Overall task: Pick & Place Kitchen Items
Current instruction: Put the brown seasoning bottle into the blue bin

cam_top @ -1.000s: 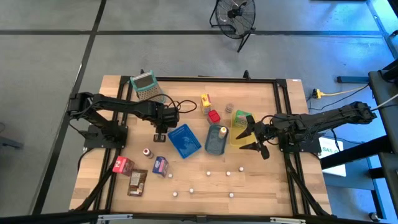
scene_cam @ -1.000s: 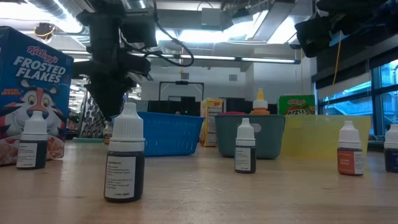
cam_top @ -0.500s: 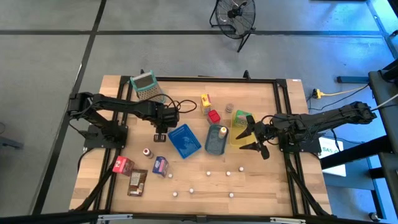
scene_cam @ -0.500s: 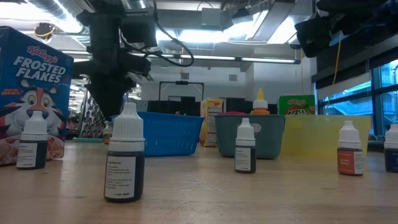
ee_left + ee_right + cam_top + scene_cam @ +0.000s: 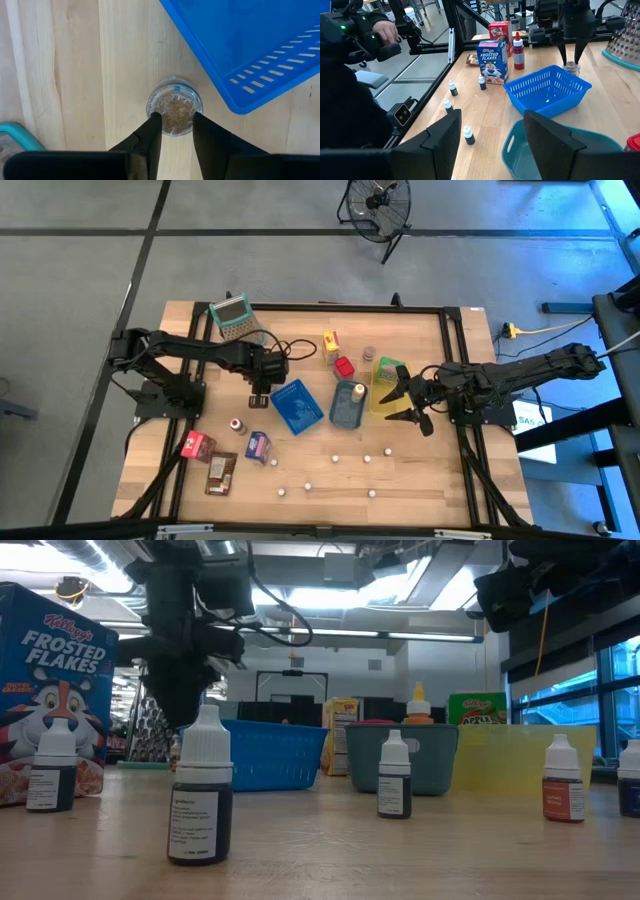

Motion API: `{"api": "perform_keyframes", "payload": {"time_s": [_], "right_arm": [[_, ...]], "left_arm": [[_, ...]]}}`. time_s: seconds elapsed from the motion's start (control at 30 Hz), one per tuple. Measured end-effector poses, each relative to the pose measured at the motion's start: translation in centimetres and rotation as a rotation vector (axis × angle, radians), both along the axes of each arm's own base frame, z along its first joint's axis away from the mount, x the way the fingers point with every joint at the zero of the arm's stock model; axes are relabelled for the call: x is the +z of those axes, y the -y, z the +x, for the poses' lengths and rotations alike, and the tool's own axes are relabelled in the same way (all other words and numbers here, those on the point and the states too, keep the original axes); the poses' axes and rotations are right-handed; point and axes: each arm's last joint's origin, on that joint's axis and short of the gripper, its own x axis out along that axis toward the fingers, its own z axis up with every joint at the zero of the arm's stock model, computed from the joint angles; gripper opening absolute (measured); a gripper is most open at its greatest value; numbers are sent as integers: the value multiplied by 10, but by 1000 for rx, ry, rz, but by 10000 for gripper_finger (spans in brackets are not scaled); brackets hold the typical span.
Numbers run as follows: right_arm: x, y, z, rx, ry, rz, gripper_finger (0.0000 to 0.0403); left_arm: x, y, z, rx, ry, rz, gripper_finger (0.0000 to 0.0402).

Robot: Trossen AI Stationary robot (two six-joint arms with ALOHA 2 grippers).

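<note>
Reaching down beside the blue slotted plastic basket (image 5: 295, 406), the left hand (image 5: 173, 134) has its two dark fingers narrowly parted around a small clear round jar of brown granules (image 5: 174, 105), which stands upright on the pale wooden desk (image 5: 420, 480) just off the basket's corner on the side away from the other baskets; the fingertips flank the jar's rim, though whether they already press it cannot be told. To do this pick well, the fingers should probably close evenly on opposite sides of the round wall, low enough to avoid slipping off the lid, and the lift should go straight up so the jar does not knock the basket's edge. Beyond the blue basket's far side sit a teal plastic basket (image 5: 346, 408) and a yellow translucent tray (image 5: 382, 404), and past those the right hand (image 5: 409, 404) waits above the desk with its fingers spread wide, holding nothing.
</note>
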Motion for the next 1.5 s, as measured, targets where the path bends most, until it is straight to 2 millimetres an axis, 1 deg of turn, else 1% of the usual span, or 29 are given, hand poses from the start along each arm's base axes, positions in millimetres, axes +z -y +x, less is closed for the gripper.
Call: {"api": "perform_keyframes", "payload": {"time_s": [0.5,0.7,0.87,1.2,1.5], "right_arm": [[0,0,0,0,0,0,217],[0,0,0,1,0,0,217],[0,0,0,0,0,0,217],[0,0,0,1,0,0,217],[0,0,0,1,0,0,217]], "left_arm": [[-1,1,0,-18,-2,-17,175],[-1,0,2,-17,15,-3,197],[-1,-2,2,32,10,50,205],[-1,-2,1,30,11,43,205],[0,3,2,13,10,56,206]]}}
